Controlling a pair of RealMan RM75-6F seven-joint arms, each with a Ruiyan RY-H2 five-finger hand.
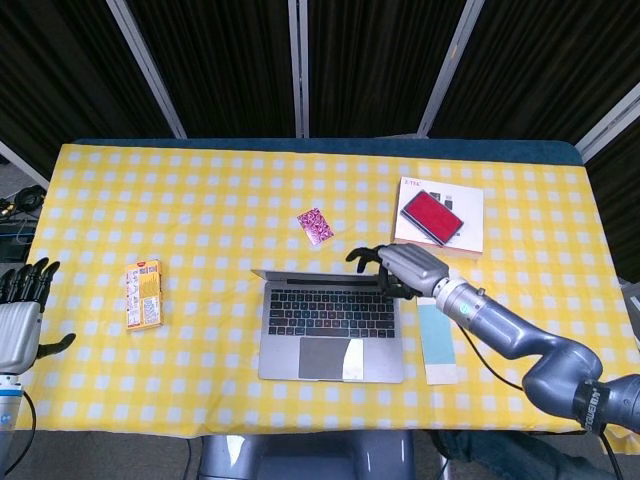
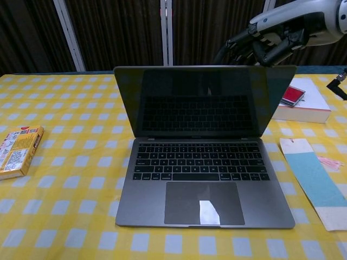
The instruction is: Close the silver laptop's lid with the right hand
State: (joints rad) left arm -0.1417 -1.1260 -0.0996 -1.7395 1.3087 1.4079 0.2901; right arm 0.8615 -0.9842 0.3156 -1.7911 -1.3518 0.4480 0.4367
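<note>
The laptop (image 1: 330, 325) sits in the middle of the worktop (image 1: 200, 200) with its lid (image 2: 203, 100) tilted forward over the keyboard, and the right robot hand (image 1: 405, 268) rests on the lid's top right edge. Just right of the laptop lies a blue card (image 1: 437, 342), narrowing the passage there. Behind that, a white box (image 1: 470, 235) carrying a red case (image 1: 432, 216) blocks the far right. A small pink packet (image 1: 317, 225) lies behind the lid. To the left, open cloth runs to a yellow box (image 1: 143, 295); the left robot hand (image 1: 18, 325) hangs off the worktop's left edge.
</note>
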